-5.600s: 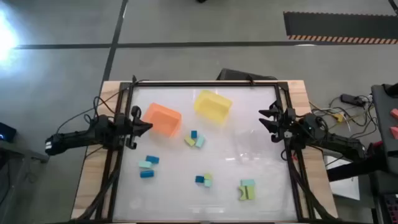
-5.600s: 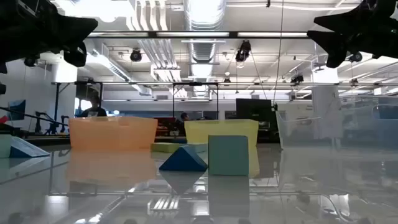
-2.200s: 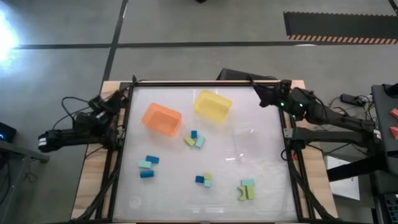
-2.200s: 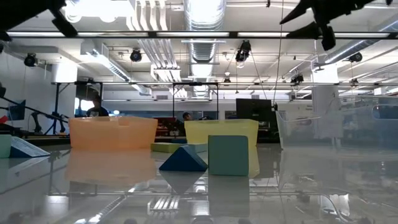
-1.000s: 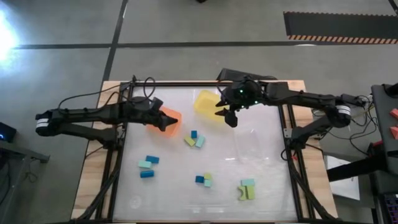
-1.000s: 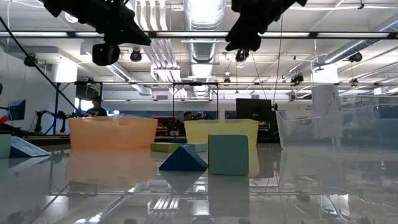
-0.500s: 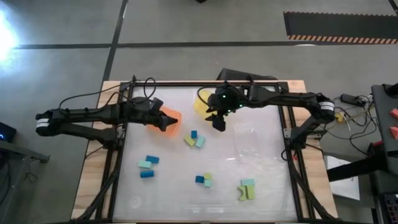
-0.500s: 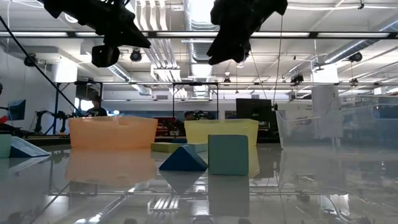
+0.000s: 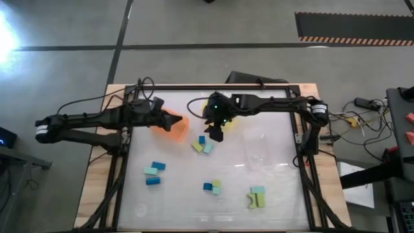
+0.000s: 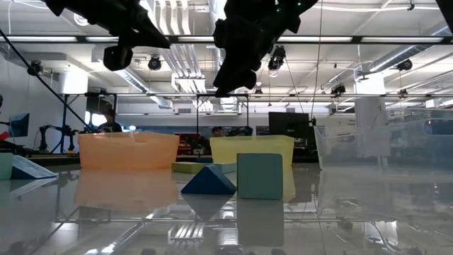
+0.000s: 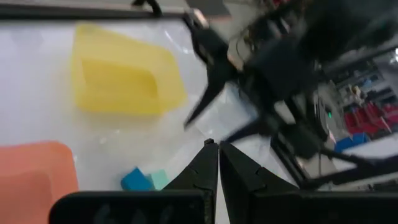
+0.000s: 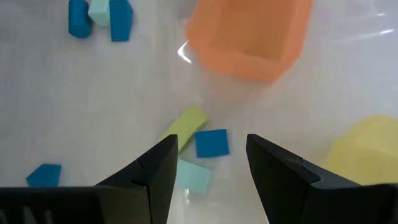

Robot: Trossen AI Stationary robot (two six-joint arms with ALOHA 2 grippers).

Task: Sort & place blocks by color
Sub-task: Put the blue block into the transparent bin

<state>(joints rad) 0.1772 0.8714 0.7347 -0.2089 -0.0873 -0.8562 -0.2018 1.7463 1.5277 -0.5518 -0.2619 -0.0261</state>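
Right pincer (image 9: 216, 134) (spread, empty) has swung over glossy blocks (image 9: 202, 145); left pincer (image 9: 179, 120) clenched.

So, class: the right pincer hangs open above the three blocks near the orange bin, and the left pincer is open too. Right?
Not quite. The left pincer is shut, as the left wrist view shows. The right pincer does hang open above the three blocks near the orange bin.

An orange bin (image 9: 173, 127), a yellow bin (image 11: 124, 78), and blocks (image 12: 211, 142) in blue, mint and yellow-green.
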